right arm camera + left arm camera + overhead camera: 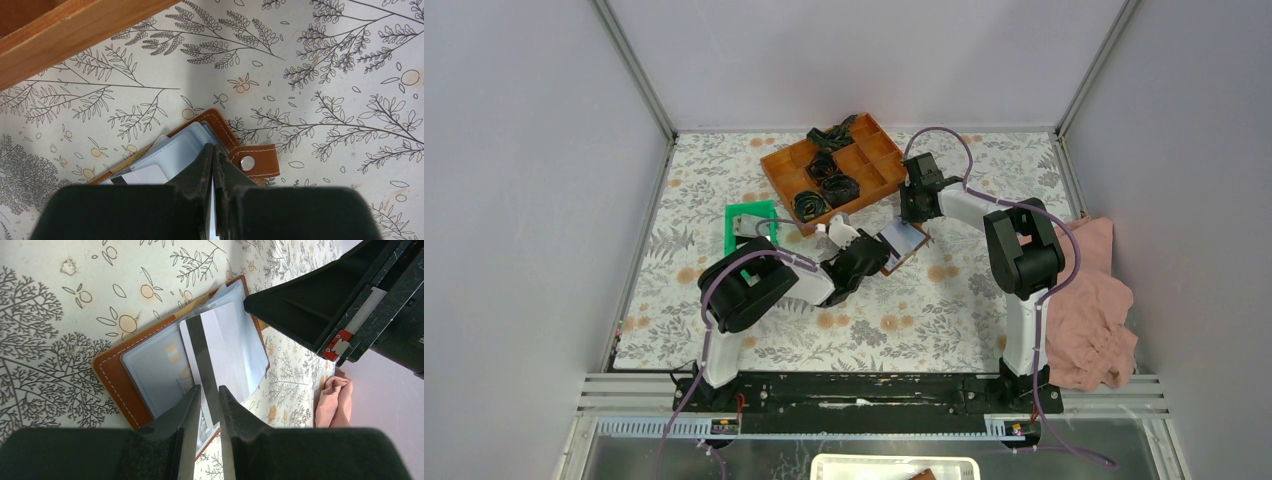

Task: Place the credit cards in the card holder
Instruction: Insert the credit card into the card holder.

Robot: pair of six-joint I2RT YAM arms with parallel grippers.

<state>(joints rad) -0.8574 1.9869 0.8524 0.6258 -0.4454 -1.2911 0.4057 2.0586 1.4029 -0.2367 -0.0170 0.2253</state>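
Holder (pixel 908 240) lies open mid-frame on the worktop (pixel 924 310). Left wrist: your left gripper (pixel 210 390) is part open at a striped card (pixel 222 335) lying on it, aimed at a pocket (pixel 150 367). Right wrist: your right gripper (pixel 213 152), lower centre, pinches the holder's leaf, likely steadying it for insertion.

left gripper (pixel 210 390) and right gripper (pixel 212 150) crowding card holder (pixel 112 379), orange tray (pixel 796 160) blocking just behind, near-side mat (pixel 904 322) lying open

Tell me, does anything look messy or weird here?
Yes. A crumpled pink cloth lies bunched at the right edge of the flowery mat. Also, black coils poke over the far rim of the orange tray instead of sitting inside.
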